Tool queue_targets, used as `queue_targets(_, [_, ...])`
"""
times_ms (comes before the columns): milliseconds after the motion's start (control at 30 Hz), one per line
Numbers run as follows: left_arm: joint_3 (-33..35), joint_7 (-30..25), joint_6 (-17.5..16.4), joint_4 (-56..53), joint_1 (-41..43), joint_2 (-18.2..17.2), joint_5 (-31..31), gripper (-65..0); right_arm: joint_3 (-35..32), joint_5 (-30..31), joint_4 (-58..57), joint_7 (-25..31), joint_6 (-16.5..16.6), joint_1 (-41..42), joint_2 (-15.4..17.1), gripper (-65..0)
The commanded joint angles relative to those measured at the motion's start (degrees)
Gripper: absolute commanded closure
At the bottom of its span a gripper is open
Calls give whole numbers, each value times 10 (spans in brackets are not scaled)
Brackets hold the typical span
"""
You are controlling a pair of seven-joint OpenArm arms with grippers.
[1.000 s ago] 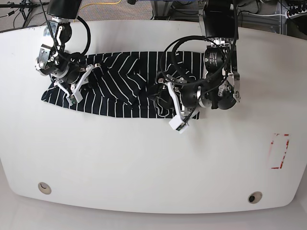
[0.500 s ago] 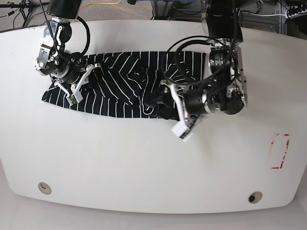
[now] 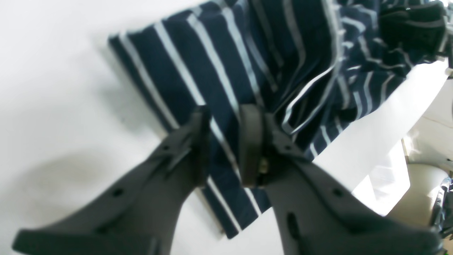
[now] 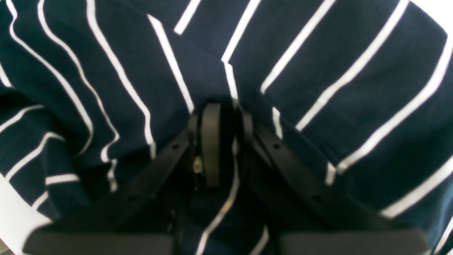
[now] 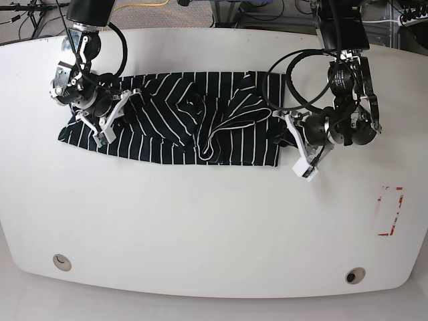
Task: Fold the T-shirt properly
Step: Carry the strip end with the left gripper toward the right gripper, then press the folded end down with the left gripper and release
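Observation:
The T-shirt (image 5: 174, 127), black with thin white stripes, lies rumpled in a long band across the far half of the white table (image 5: 200, 227). My right gripper (image 5: 112, 119) is at the shirt's left end. In the right wrist view this gripper (image 4: 226, 117) is shut on a bunched fold of the T-shirt (image 4: 318, 71). My left gripper (image 5: 279, 137) is at the shirt's right edge. In the left wrist view its jaws (image 3: 224, 141) stand close together with a narrow gap over the flat striped T-shirt (image 3: 212, 53). They do not pinch the cloth.
A red rectangular marking (image 5: 391, 210) is on the table at the right. Two round holes (image 5: 61, 261) (image 5: 355, 275) sit near the front edge. Cables and stands lie beyond the far edge.
My left arm has moved right, from the shirt's middle to its right edge, and its jaws have narrowed. The shirt's right half now lies uncovered. The right arm has held still.

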Motion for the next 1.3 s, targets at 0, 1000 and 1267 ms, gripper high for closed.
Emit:
queue_targets(0, [3, -11, -2, -2, -6, 1, -14, -106, 0, -6, 3, -13, 1, 0, 2, -79])
queue_targets(1000, [359, 3, -114, -48, -163, -48, -245, -108, 0, -6, 2, -13, 1, 0, 1, -79])
queue_targets(1267, [234, -36, -114, -72, -155, -82, -164, -108, 1, -6, 3, -13, 1, 0, 1, -79])
